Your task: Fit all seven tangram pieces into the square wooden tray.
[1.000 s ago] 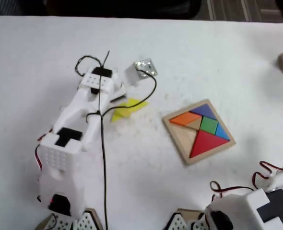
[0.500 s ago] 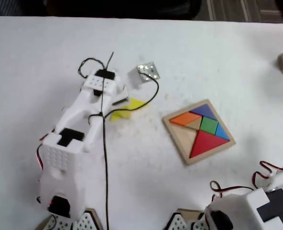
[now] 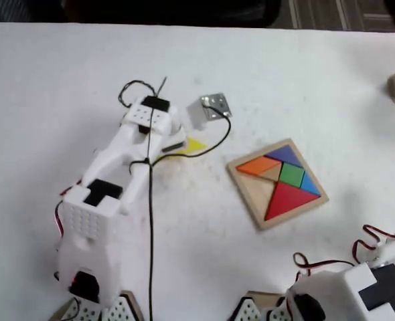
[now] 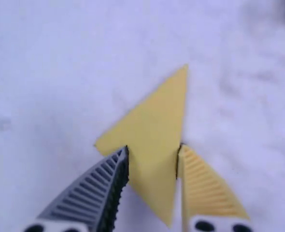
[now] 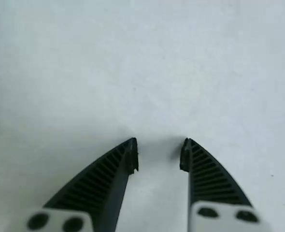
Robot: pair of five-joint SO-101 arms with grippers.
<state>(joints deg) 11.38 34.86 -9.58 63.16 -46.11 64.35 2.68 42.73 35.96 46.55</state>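
White table [image 3: 304,80]. Yellow triangle [image 4: 157,121] left of tray [image 3: 256,192], well apart, under left gripper's open fingers. Right gripper [image 5: 159,153] spread, holding nothing. Risk: grip may be shallow; triangle may twist, miss tray's gap.

Yellow triangle [image 4: 152,145] left of, apart from part-filled wooden tray [image 3: 295,213].

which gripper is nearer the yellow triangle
Left. The left gripper is open just above the yellow triangle; the right gripper hangs open above bare table, well away from it.
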